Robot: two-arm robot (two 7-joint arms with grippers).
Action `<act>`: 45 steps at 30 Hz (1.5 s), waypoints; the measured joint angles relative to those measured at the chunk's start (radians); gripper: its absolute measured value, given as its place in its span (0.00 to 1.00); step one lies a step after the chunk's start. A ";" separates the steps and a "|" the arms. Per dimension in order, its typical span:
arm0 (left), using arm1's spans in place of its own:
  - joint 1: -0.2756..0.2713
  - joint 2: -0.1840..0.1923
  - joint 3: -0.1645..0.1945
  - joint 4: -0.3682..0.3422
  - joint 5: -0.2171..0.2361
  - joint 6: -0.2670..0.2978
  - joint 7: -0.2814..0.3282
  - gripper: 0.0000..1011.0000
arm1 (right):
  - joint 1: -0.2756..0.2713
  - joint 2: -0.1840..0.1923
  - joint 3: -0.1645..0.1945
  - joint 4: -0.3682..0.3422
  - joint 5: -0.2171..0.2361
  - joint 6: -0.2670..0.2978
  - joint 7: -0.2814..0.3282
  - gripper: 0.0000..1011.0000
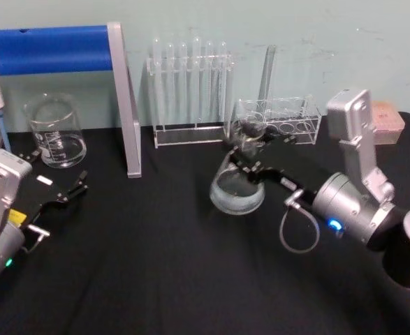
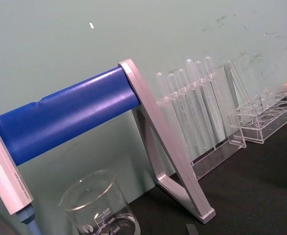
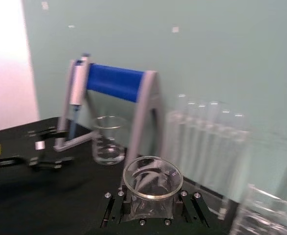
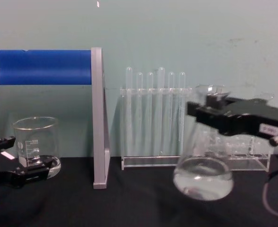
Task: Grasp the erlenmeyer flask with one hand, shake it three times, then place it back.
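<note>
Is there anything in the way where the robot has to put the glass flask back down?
Nothing visible does. The right gripper holds the erlenmeyer flask tilted by its neck, over bare black table. The test tube racks stand behind it; the beaker sits far to the left.

The erlenmeyer flask (image 4: 203, 179) is clear, colourless glass. So are the test-tube racks (image 1: 188, 91) and the beaker (image 1: 54, 132), which bears white graduation marks. The right gripper (image 1: 249, 162) is black, and its silver wrist (image 1: 344, 206) shows a small blue light. The left gripper (image 1: 58, 171) is black with a white sticker (image 1: 44, 180). The tabletop (image 1: 156, 265) is plain black, the roller (image 1: 51, 49) is bright blue on a silver-grey frame (image 1: 124, 98), and the wall (image 1: 295, 28) is pale green.
</note>
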 joint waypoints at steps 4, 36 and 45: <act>0.000 0.000 0.000 0.000 0.000 0.000 0.000 0.99 | 0.004 -0.004 0.029 0.015 -0.002 -0.002 -0.024 0.45; 0.000 0.000 0.000 0.000 0.000 0.000 0.000 0.99 | -0.001 -0.039 0.130 0.058 -0.042 0.004 -0.054 0.45; 0.000 0.000 0.000 0.000 0.000 0.000 0.000 0.99 | -0.014 -0.037 0.079 0.016 -0.039 0.004 -0.001 0.45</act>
